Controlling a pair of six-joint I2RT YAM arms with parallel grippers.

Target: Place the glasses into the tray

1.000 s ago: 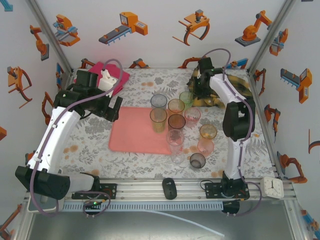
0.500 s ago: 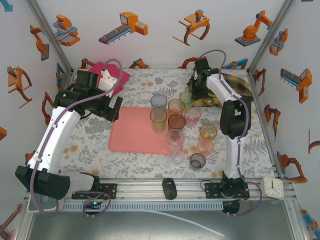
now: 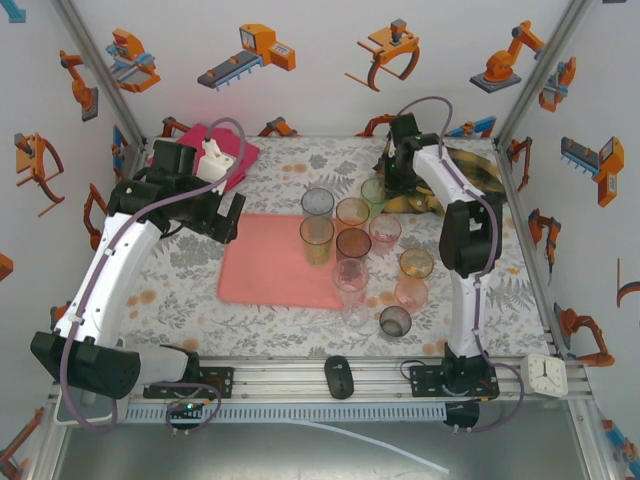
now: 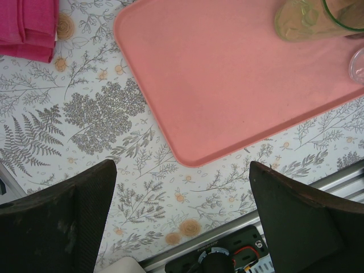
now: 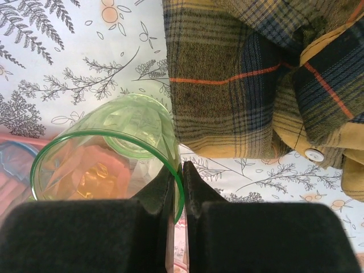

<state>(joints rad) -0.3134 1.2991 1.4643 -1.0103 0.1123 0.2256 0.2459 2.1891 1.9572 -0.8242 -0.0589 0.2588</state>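
- Overhead, the right gripper [image 3: 392, 183] meets the transparent green glass tumbler [image 3: 372, 194] upper right; the flat salmon-pink plastic tray [image 3: 270, 268] lies lower left of it.
- Left wrist: left gripper [image 4: 181, 170] spread wide, tray upper right.
- Right wrist: jaws pinch the tumbler's rim.

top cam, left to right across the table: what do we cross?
magenta cloth → pink tray → green glass → plaid shirt → small clock by the front rail
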